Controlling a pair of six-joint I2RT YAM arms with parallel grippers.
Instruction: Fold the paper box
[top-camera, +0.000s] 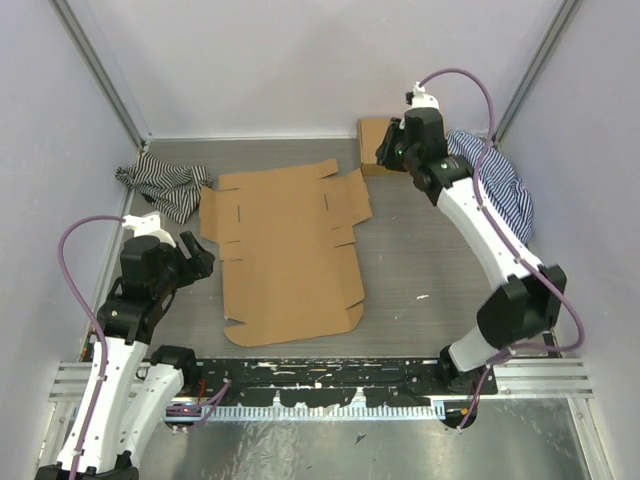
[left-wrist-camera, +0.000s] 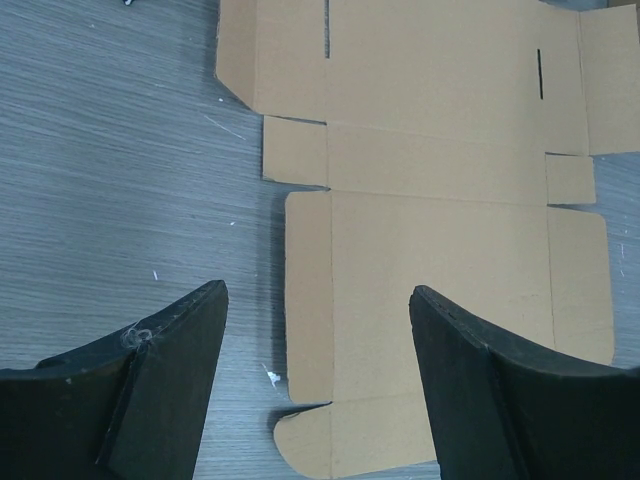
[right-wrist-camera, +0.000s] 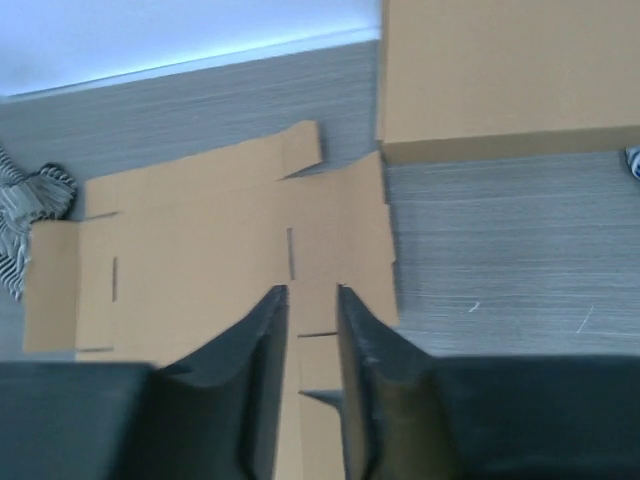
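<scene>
The paper box (top-camera: 285, 250) lies flat as an unfolded brown cardboard sheet in the middle of the table, flaps spread out. It also shows in the left wrist view (left-wrist-camera: 440, 230) and the right wrist view (right-wrist-camera: 200, 250). My left gripper (top-camera: 200, 255) hovers just off the sheet's left edge, jaws wide open and empty (left-wrist-camera: 318, 290). My right gripper (top-camera: 385, 152) is raised above the sheet's far right corner, jaws only a narrow gap apart with nothing between them (right-wrist-camera: 311, 290).
A ready-made brown cardboard box (top-camera: 372, 132) stands at the back right, also in the right wrist view (right-wrist-camera: 500, 75). One striped cloth (top-camera: 160, 185) lies at the back left and another (top-camera: 503, 185) at the right. Grey walls close in the table.
</scene>
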